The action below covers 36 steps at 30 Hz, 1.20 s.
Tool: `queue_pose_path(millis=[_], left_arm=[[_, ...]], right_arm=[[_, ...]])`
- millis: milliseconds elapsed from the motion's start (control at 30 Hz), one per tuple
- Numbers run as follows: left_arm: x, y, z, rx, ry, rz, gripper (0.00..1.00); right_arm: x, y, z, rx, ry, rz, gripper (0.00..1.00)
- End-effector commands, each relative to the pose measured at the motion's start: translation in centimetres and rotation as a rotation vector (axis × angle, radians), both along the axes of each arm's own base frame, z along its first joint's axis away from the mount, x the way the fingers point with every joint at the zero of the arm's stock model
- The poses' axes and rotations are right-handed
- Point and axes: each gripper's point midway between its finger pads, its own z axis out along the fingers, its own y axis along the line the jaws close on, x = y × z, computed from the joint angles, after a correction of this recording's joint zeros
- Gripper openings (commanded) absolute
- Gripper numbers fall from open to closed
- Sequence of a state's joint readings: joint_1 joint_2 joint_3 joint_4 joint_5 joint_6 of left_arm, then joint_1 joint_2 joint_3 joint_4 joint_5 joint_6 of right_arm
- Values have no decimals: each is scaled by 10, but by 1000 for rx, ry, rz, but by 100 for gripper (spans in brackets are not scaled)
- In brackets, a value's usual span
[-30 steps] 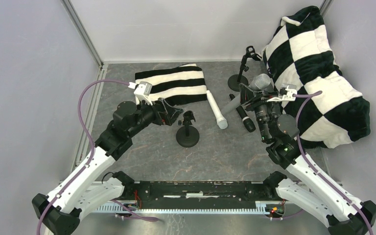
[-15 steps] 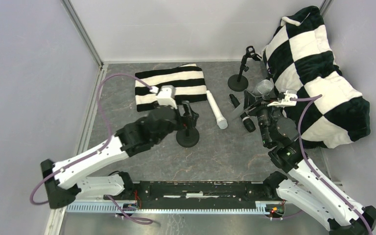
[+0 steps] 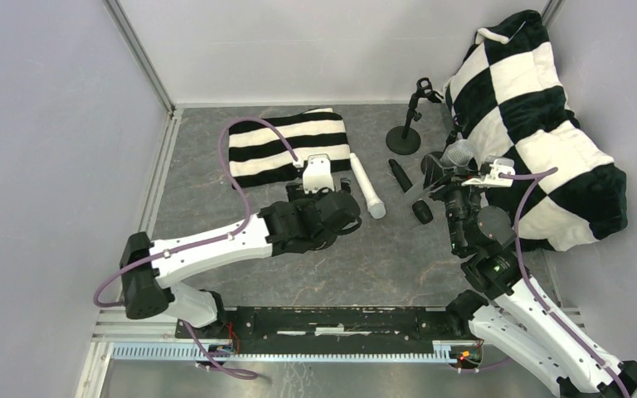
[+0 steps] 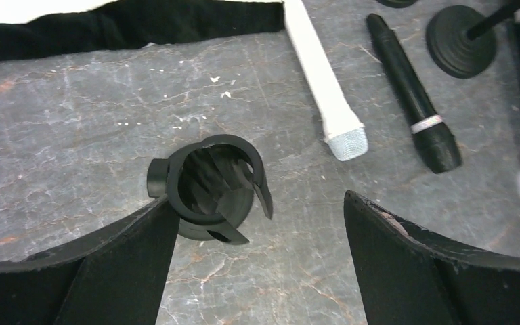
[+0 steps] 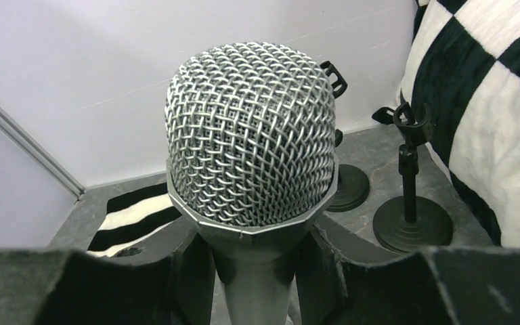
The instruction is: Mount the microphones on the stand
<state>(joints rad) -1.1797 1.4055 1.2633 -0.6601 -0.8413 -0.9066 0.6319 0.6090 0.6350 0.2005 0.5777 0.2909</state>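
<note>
My right gripper [image 3: 454, 177] [image 5: 257, 261] is shut on the silver-grey microphone [image 3: 459, 153] [image 5: 250, 135] just below its mesh head, holding it upright above the table's right side. The white microphone [image 3: 366, 186] [image 4: 321, 74] and the black microphone [image 3: 407, 188] [image 4: 412, 91] with a pale ring lie flat on the table. My left gripper [image 3: 333, 215] [image 4: 257, 200] hangs open over the near stand [image 4: 208, 186]. That stand's clip sits against the left finger [image 4: 128, 250], seen from above. In the top view the left arm hides this stand.
Another stand [image 3: 405, 137] [image 5: 347, 186] rises at the back, and one more stand [image 5: 411, 220] stands beside the checked pillow [image 3: 547, 124]. A striped cloth [image 3: 286, 143] lies at the back left. Grey walls close in the table.
The left arm swung right and down until its gripper hung over the near stand. The right arm tilted the silver-grey microphone more upright and shifted it slightly right.
</note>
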Motion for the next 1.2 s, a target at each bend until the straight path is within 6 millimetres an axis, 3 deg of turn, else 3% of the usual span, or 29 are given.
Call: queue_pose_path(millis=[0,67,300,433,567,800,1000,1167], left_arm=[[13,7,9,3,-58,130,90],[15,2,9,19,-59,121,82],[23,-3,4,108,-60,136,72],[28,6,-3,125,-42,150,65],[35,21,-9,152,-23,164,52],[38,30,4,200,-45,100,33],[29,11,18,168,-108,-189,30],[2,-15,31,121,-195,-582,35]], right_arm=[[-2,-10,5,-18,-20,-40,0],[-2,-11,5,-25,-21,-44,0],[-2,-10,4,-31,-20,-43,0],[-2,-11,2,-34,-18,-48,0],[-2,-10,3,-34,-19,-44,0],[-1,-11,2,-41,-18,-50,0],[-2,-13,1,-58,-17,-56,0],[-1,-11,1,-62,-16,-47,0]])
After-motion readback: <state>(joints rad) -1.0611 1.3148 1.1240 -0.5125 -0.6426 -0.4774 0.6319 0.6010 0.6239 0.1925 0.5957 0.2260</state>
